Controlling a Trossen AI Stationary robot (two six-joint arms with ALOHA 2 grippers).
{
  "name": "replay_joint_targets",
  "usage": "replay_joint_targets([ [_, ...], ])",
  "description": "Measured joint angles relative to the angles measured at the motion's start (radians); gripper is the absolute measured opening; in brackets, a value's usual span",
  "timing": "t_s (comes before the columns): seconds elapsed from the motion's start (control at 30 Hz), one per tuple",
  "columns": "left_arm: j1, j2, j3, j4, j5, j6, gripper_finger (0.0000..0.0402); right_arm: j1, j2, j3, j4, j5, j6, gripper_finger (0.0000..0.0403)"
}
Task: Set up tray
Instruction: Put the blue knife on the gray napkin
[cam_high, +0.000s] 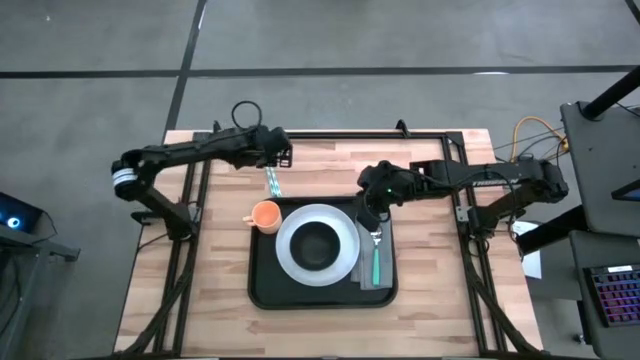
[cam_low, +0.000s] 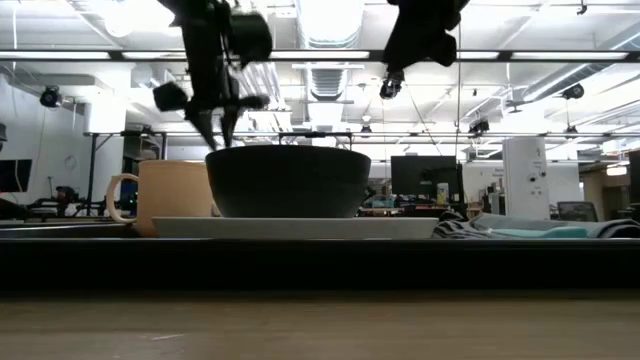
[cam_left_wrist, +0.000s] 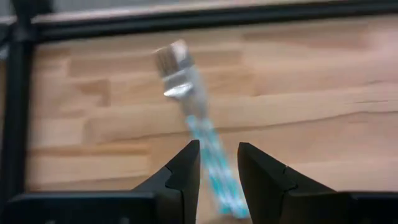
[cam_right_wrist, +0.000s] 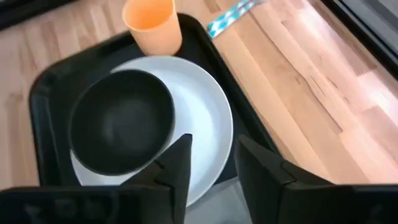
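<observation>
With the tray (cam_high: 265, 285) mid-tabletop already carrying plate (cam_high: 345, 235), bowl (cam_high: 316, 246) and cup (cam_high: 265, 214), the left tool (cam_left_wrist: 217, 165), fingers apart and empty, hovered over the patterned fork (cam_left_wrist: 186, 93), apparently needing to descend and clamp it, while the right tool (cam_right_wrist: 211, 162) hung parted, empty, above the tray.

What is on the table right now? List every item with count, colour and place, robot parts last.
tray: one, black, middle of the table toward the near edge
plate: one, white, on the tray
bowl: one, black, on the plate
cup: one, orange, at the tray's far left corner, beside the plate
napkin: one, grey, on the tray right of the plate
fork with green handle: one, lying on the napkin
fork with blue patterned handle: one, on bare wood beyond the tray
table: one, light wood with a black frame
left hand: one, dark, open, above the patterned fork
right hand: one, dark, open, above the napkin's far end
</observation>
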Motion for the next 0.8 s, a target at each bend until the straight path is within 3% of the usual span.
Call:
replay_joint_targets([
  [0.3,0.061,0.153,0.015,-0.026,0.116,-0.074,0.0089,0.0,0.0,0.019,0.003,-0.005,-0.03,0.0146],
  [0.8,0.088,0.335,0.034,0.064,0.17,-0.075,0.0089,0.01,0.0,0.02,0.004,-0.028,-0.028,0.0126],
])
